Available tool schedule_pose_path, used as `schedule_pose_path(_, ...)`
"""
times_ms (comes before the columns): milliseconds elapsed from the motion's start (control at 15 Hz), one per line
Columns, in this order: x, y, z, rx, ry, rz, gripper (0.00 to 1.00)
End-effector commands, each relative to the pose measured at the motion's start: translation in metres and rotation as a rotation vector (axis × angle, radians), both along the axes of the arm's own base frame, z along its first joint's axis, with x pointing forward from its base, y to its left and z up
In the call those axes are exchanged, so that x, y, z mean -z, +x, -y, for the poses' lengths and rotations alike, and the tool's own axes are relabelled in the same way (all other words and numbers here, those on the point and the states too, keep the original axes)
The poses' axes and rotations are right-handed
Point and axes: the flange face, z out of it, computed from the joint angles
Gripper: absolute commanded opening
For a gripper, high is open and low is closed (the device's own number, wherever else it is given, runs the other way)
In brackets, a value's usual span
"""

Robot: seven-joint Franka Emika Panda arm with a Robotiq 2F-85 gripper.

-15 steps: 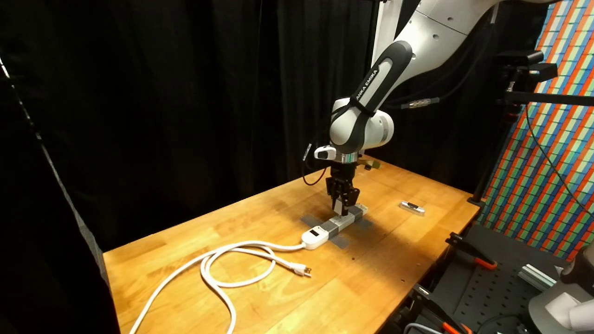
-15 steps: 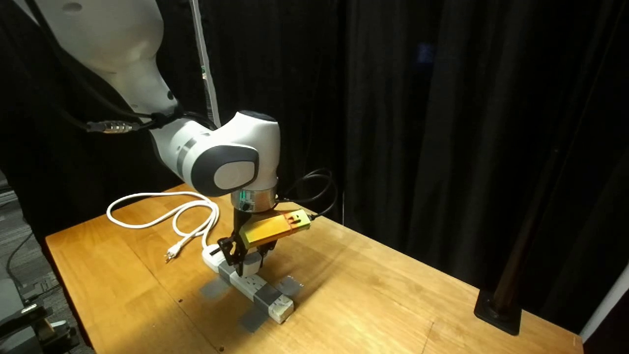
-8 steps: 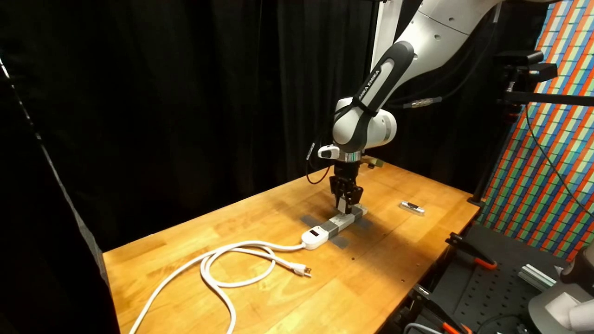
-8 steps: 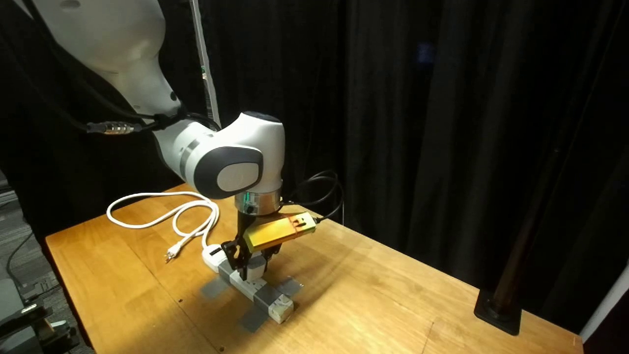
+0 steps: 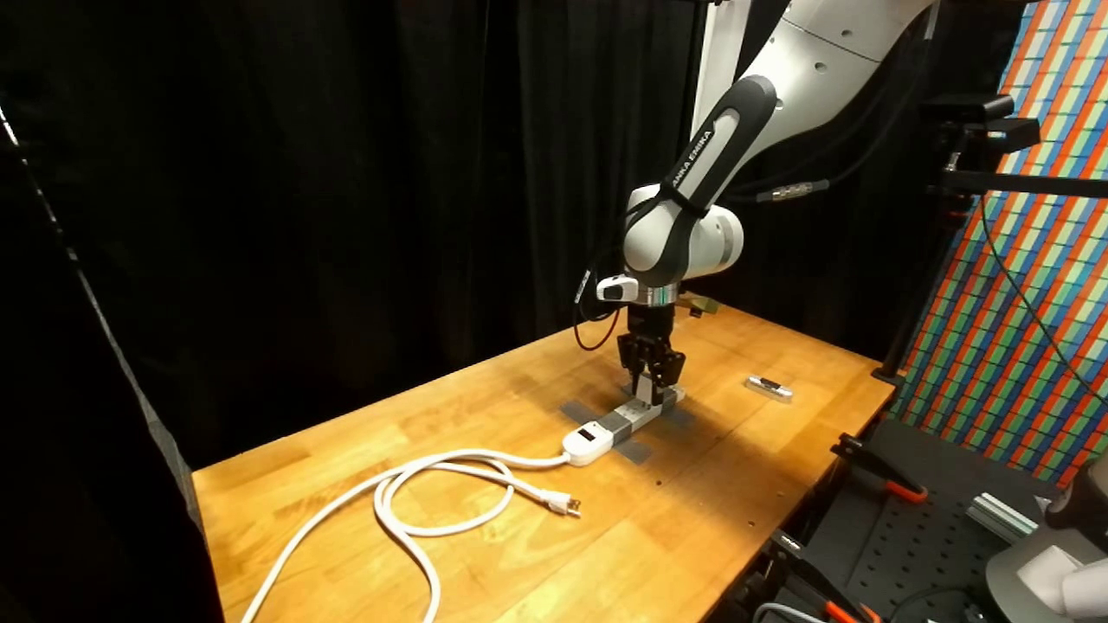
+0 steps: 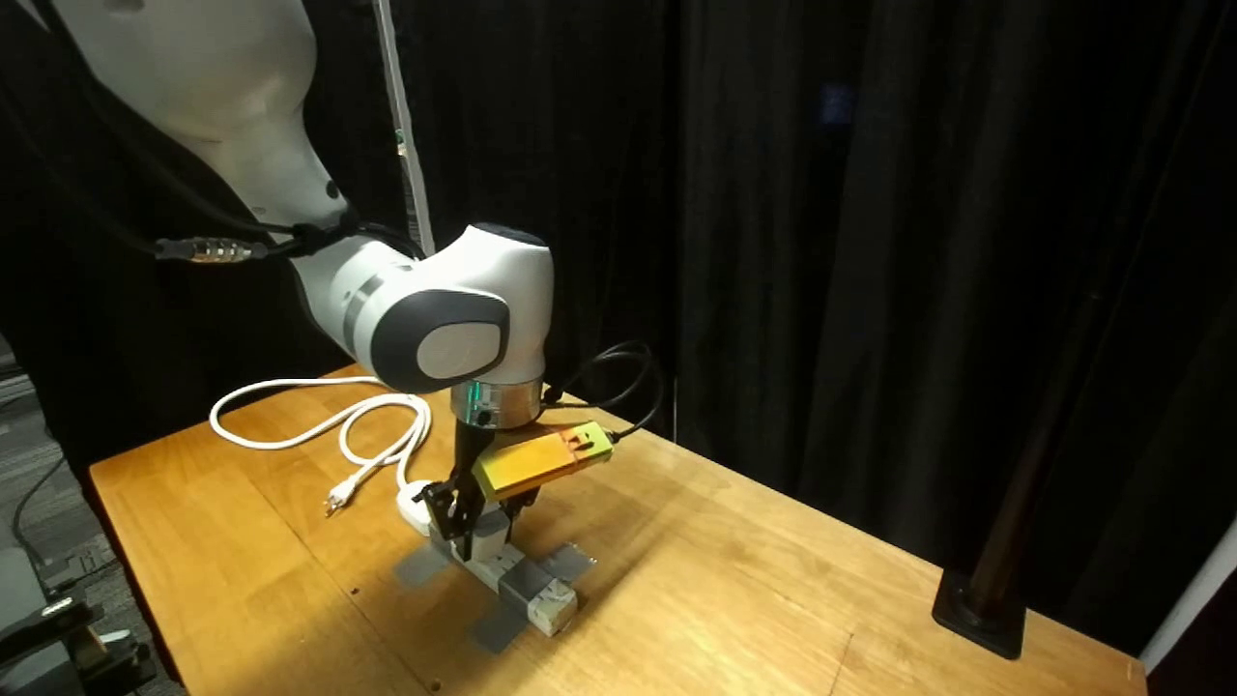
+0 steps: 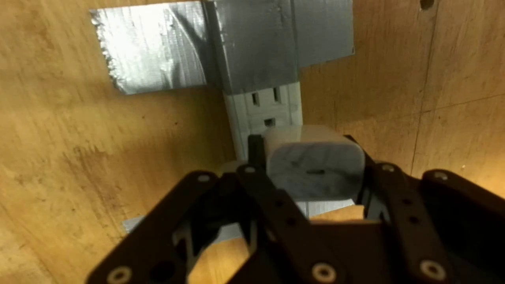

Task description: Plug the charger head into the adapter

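Note:
My gripper is shut on the charger head, a small white block held upright between the fingers. The adapter, a white power strip, lies right below it, with a free socket showing just ahead of the block. In both exterior views, the gripper points straight down over the strip. The charger head has its lower end at or just above the strip's top. Its prongs are hidden, so I cannot tell if they sit in the slots.
Grey tape holds the strip to the wooden table. A looped white cable with its plug lies at the strip's end. A small silver item lies nearby. Clamps grip the table edge. A black stand stands at a corner.
The gripper with the charger head has shifted slightly along the strip, then moved a little back in an exterior view. The grip and the strip stay the same.

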Motion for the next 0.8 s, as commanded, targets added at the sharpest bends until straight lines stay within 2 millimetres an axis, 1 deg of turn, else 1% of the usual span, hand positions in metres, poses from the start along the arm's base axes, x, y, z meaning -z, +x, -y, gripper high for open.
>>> schedule_pose_path(0,0.006,-0.014,-0.006,-0.056,0.035,0.019,0.23)
schedule_pose_path(133,0.006,-0.012,-0.005,-0.065,0.036,0.062,0.23)
schedule_pose_path(400,-0.003,-0.010,-0.002,-0.075,0.044,0.085,0.23)
schedule_pose_path(733,-0.015,-0.015,-0.004,-0.096,0.036,0.100,0.23)
